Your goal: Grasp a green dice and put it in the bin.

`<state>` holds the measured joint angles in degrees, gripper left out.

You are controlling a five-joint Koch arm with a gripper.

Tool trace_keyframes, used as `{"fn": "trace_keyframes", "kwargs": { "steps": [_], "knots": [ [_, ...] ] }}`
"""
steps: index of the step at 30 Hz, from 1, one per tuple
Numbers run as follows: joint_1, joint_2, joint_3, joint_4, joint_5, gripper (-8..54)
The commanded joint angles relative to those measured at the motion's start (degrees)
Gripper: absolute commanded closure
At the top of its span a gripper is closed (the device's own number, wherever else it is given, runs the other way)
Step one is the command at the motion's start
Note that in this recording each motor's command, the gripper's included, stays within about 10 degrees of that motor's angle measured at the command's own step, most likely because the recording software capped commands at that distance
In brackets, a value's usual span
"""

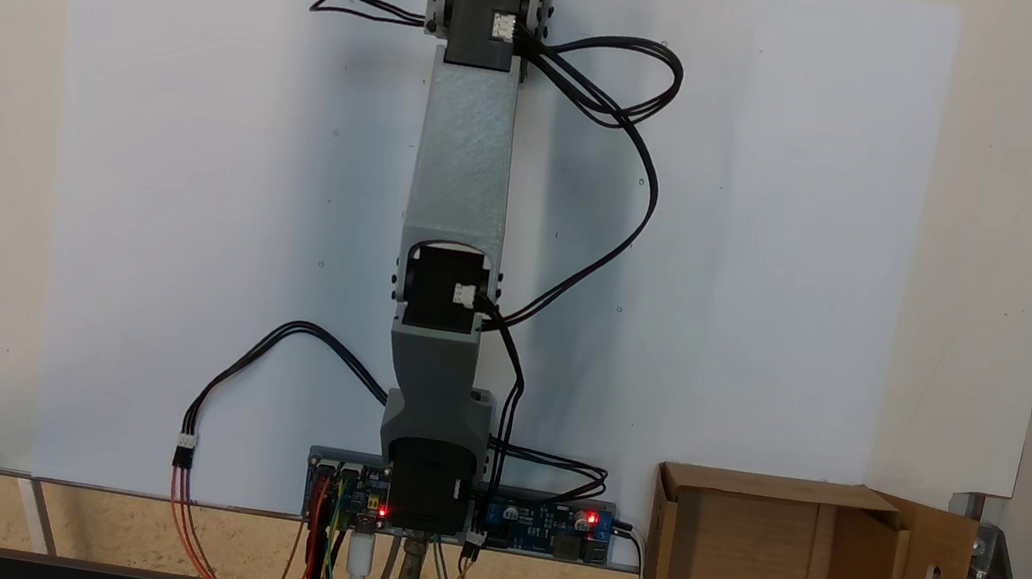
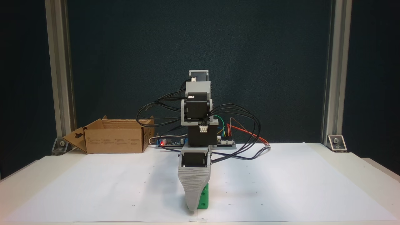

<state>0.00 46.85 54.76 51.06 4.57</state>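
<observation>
The green dice (image 2: 204,197) sits on the white paper near the table's front edge, half hidden behind the gripper's broad grey finger (image 2: 193,184). The gripper (image 2: 193,208) points steeply down with its tip at the paper, right beside the dice. A single jaw shows, the other lying behind it, so I cannot see whether it holds the dice. From above, the stretched-out arm (image 1: 462,171) covers both gripper and dice. The bin, a brown cardboard box (image 2: 114,140) with a slotted flap, stands at the back left here, and its inner wall (image 1: 741,554) shows at the lower right from above.
White paper (image 2: 297,181) covers the table. Circuit boards (image 1: 543,526) and loose black and coloured cables (image 2: 247,137) lie around the arm's base. Aluminium frame posts (image 2: 332,78) stand at the back corners.
</observation>
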Motion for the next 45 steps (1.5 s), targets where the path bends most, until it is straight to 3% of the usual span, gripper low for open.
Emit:
{"fn": "trace_keyframes", "kwargs": {
  "steps": [1, 6, 11, 15, 16, 23, 37, 45],
  "knots": [
    [0.88, 0.44, -3.96, -0.35, 2.02, 6.6],
    [0.79, 0.18, -3.96, -0.18, 2.02, 8.5],
    [0.79, 0.18, -3.96, -0.18, 2.02, 18.9],
    [1.05, 0.18, -3.96, -0.18, 2.20, 33.2],
    [1.05, 0.18, -3.96, -0.09, 2.20, 34.0],
    [0.70, 1.32, -3.96, 3.43, 2.37, 34.0],
    [-4.04, 30.41, -3.96, 19.25, 4.04, 34.0],
    [1.05, 36.83, -0.26, 20.65, 1.93, 34.0]
  ]
}}
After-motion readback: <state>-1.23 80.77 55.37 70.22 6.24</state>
